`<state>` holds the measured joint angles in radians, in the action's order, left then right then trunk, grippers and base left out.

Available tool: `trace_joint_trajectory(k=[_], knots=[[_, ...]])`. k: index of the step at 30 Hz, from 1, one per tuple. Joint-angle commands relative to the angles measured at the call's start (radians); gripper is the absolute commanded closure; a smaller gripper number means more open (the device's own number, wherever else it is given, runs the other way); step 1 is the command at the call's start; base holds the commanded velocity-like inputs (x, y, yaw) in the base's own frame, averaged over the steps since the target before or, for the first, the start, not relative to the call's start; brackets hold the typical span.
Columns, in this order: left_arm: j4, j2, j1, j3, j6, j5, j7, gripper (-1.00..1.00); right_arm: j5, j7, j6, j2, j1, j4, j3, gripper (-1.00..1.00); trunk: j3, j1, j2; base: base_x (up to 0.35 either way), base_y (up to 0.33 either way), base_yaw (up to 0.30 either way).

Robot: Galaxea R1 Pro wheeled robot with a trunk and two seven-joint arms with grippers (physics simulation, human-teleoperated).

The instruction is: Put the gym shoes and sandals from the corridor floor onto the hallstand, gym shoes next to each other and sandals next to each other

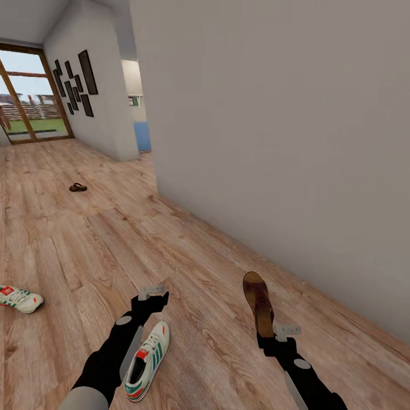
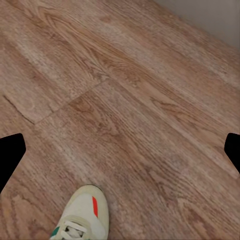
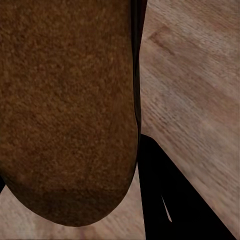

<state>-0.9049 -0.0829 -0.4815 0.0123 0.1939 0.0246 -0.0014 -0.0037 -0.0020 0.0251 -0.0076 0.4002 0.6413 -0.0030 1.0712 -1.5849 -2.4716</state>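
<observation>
Between the right jaws [image 1: 272,329], a sandal [image 1: 258,302] sticks forward.

Even, soft daylight from the glazed door [image 1: 31,97] fills the rendered corridor, shadows stay faint, and the brown sandal [image 3: 67,105] looks blurred up close.

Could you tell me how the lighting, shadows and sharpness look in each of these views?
Head view: even, soft light, bright window far left, faint shadow under the near sneaker, distant sandal small and indistinct. Left wrist view: floor grain sharp, no glare. Right wrist view: the held sandal so close its texture looks grainy, dark shadow beside it.
</observation>
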Motion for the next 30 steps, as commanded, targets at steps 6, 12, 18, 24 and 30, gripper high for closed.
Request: trace_joint_trajectory(k=[6,12,18,24,30], knots=[[0.000,0.010,0.000,0.004,0.009,0.002,0.001,-1.00,-0.005,0.000,0.009,-0.001,0.000,0.001,-0.002,1.00,0.001,0.000,0.000,0.000,0.000,0.000],[0.110,0.043,-0.003,0.005,0.005,-0.007,0.000,-1.00,-0.007,0.003,0.281,-0.003,0.000,0.012,-0.006,1.00,0.001,0.000,0.000,0.000,0.000,0.000],[0.152,0.070,-0.003,0.005,0.001,-0.030,0.000,-1.00,-0.004,0.001,0.400,0.000,0.000,0.202,-0.003,1.00,0.001,0.000,0.000,0.000,0.000,0.000],[0.194,0.092,-0.003,0.004,-0.061,-0.107,0.000,-1.00,-0.004,0.001,0.489,0.003,0.000,0.301,0.004,1.00,0.001,0.000,0.000,0.000,0.000,0.000],[0.201,0.095,-0.001,0.003,-0.063,-0.110,0.000,-1.00,-0.003,0.001,0.490,0.003,0.000,0.305,0.004,1.00,0.001,0.000,0.000,0.000,0.000,0.000]])
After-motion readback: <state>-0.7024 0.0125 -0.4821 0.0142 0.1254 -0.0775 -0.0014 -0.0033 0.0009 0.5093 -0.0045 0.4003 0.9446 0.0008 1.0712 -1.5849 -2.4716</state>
